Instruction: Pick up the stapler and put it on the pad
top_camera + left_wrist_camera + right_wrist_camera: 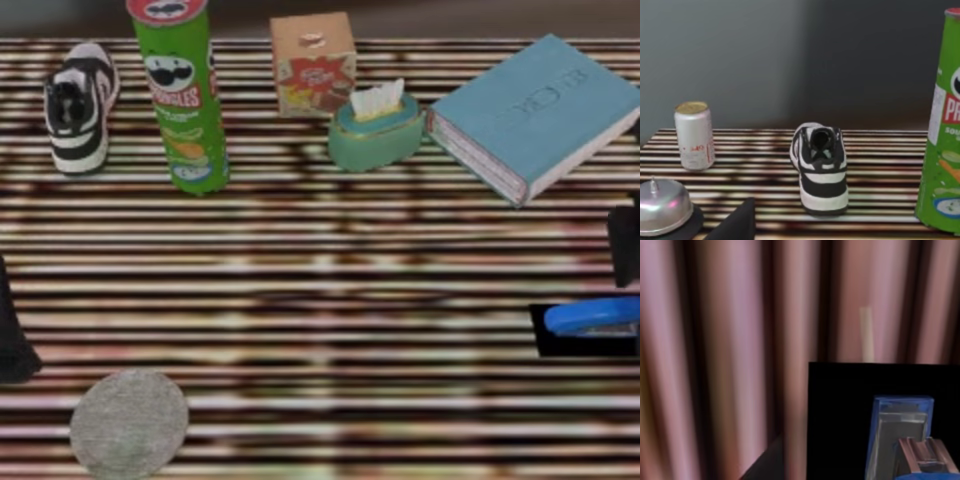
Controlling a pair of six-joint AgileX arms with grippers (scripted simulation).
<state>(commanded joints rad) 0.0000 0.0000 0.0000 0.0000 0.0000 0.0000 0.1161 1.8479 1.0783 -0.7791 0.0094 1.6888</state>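
Fingers of neither arm show plainly enough to say whether they are spread or pressed together. At the far left edge of the top view, a dark part of my left arm (14, 335) sits parked over the striped bench (320, 300), touching nothing. Its wrist view shows only a dark wedge low in the frame, so how those fingers stand cannot be told.

Going left to right along the far side of the bench: a black-and-white sneaker (80, 105), a green Pringles can (185, 95) standing upright, a small orange-and-red carton (313, 63), a teal tissue box (376, 130) with a tissue poking out, and a teal hardcover book (540, 112) lying flat. Near the front left lies a round grey speckled disc (129, 424). The left wrist view also takes in a white drink can (694, 135) and a silver call bell (662, 205), both beside the sneaker.

At the right edge, the stapler (592, 315) lies on the pad (545, 342), its blue body running left to right and cut off by the frame. A dark part of my right arm (624, 245) sits just beyond the pad, apart from the stapler. In the right wrist view the stapler rests on the black pad with a silvery inner face showing; the dark sliver at the lower edge cannot be identified.
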